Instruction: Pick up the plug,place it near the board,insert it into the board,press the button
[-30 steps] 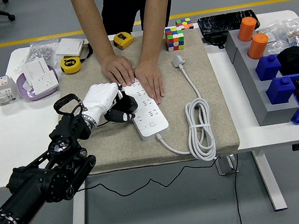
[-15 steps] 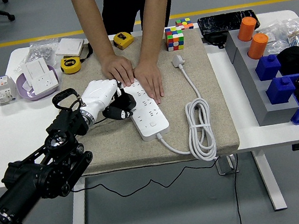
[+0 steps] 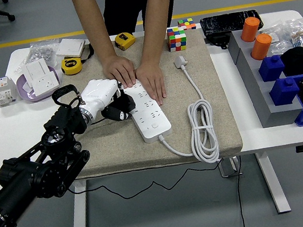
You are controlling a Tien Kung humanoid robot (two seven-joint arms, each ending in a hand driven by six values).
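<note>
A white power strip (image 3: 150,113) lies on the beige mat (image 3: 116,146) in the middle of the table, its white cable (image 3: 204,134) coiled to its right. My left hand (image 3: 103,99), white with a black arm, is shut on a black plug (image 3: 121,109) at the strip's left edge. A person at the far side presses both hands (image 3: 135,76) flat on the strip's far end. The right arm is out of view.
Two yellow tape measures (image 3: 71,65), a purple dish with a white socket (image 3: 38,79) and a breaker (image 3: 0,91) lie at the back left. A Rubik's cube (image 3: 177,38) stands at the mat's far edge. Grey tray (image 3: 256,93), orange cylinders (image 3: 260,46) and blue bins (image 3: 283,89) stand at the right.
My left hand with the plug has moved slightly left and away from me, along the strip's left side. The person's hands have stayed on the strip.
</note>
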